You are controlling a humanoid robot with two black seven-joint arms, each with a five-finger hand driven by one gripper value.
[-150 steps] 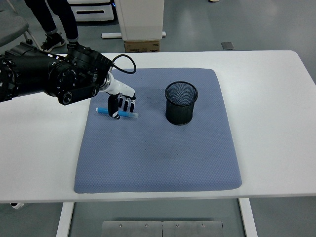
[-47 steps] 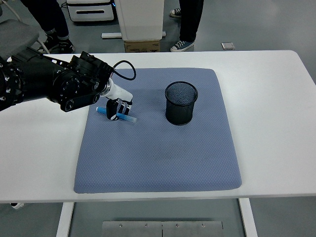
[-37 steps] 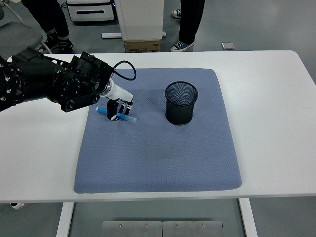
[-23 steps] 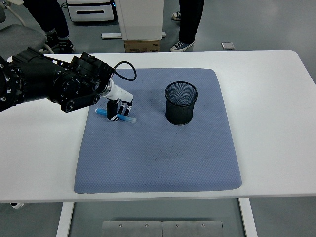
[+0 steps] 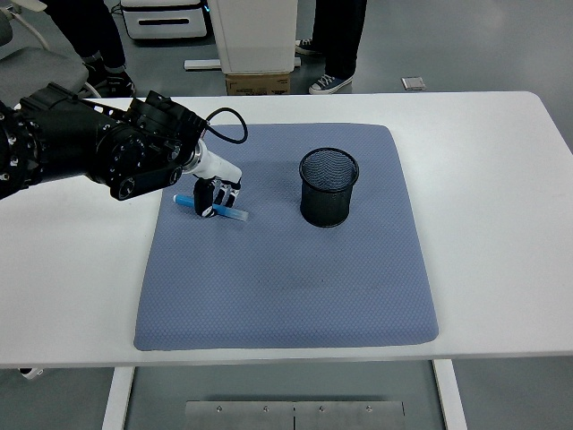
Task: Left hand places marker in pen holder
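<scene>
Marker (image 5: 213,208) position: at the left part of the blue mat (image 5: 286,269), light blue, lying nearly flat with one end angled toward the near right. My left hand (image 5: 215,193) reaches in from the left edge and has its fingers (image 5: 208,202) curled around the middle of the marker, grasping it. Whether the marker touches the mat I cannot tell. The pen holder (image 5: 329,186), a black mesh cup, stands upright on the mat well to the right of my hand. The mat lies on the white table (image 5: 501,179).
</scene>
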